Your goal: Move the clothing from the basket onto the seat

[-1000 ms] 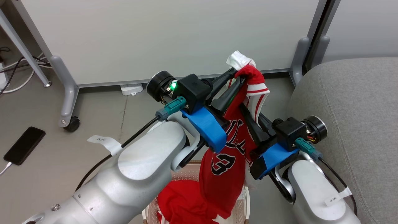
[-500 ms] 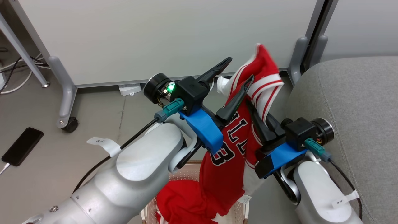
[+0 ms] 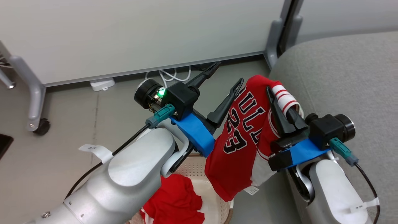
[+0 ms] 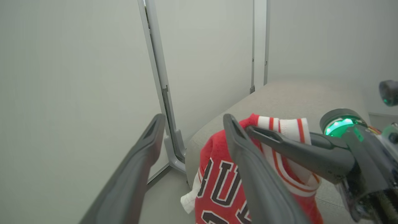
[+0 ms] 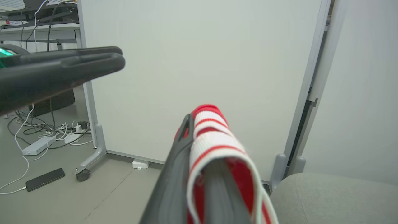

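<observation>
The red jersey (image 3: 245, 133) with black-and-white lettering hangs from my right gripper (image 3: 276, 102), which is shut on its striped trim (image 5: 211, 137), right beside the grey seat (image 3: 342, 77). Its hem dangles above the basket's right side. My left gripper (image 3: 227, 74) stands open just left of the jersey, nothing between its fingers (image 4: 149, 133). Below my left forearm the cream perforated basket (image 3: 199, 169) holds another red garment (image 3: 174, 202). In the left wrist view the jersey (image 4: 217, 186) hangs in front of the seat (image 4: 295, 96).
A pale wall panel (image 3: 140, 31) on grey feet with a caster (image 3: 42, 126) stands behind. White cables (image 3: 168, 74) and a white box (image 3: 102, 84) lie at its base. A black phone (image 5: 45, 179) lies on the floor to the left.
My left gripper has opened and let go of the jersey. The right gripper has carried the jersey rightward to the seat's edge, its hem out of the basket. The camera has turned right.
</observation>
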`<state>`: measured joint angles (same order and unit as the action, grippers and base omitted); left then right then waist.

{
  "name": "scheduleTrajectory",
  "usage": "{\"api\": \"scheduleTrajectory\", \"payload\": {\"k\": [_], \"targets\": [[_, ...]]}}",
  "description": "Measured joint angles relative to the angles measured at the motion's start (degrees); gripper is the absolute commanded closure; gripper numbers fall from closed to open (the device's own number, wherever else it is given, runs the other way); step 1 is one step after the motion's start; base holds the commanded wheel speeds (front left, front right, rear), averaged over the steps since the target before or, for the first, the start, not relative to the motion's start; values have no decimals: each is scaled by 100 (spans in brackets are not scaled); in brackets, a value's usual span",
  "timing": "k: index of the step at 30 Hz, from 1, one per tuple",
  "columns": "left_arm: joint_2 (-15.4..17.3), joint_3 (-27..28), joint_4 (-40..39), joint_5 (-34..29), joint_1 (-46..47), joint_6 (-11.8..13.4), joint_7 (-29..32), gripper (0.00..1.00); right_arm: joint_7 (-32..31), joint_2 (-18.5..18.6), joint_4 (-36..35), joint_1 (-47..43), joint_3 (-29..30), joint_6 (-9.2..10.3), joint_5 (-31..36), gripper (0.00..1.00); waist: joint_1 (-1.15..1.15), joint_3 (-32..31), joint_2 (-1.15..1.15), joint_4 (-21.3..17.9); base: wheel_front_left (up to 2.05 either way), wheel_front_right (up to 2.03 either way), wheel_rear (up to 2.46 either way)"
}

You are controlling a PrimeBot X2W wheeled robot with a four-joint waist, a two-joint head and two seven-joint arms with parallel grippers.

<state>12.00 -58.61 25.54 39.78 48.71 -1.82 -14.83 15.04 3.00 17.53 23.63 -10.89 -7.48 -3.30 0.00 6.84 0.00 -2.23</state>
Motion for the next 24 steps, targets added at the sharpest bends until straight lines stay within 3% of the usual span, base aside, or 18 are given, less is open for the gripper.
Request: {"api": "scheduleTrajectory", "payload": {"k": [24], "targets": [[-175, -134, -146, -303, -109, -74, -16, 0, 0, -2, -783, -761, 779, 0, 63, 100, 0, 433, 0, -1444, 0, 0, 0]]}}
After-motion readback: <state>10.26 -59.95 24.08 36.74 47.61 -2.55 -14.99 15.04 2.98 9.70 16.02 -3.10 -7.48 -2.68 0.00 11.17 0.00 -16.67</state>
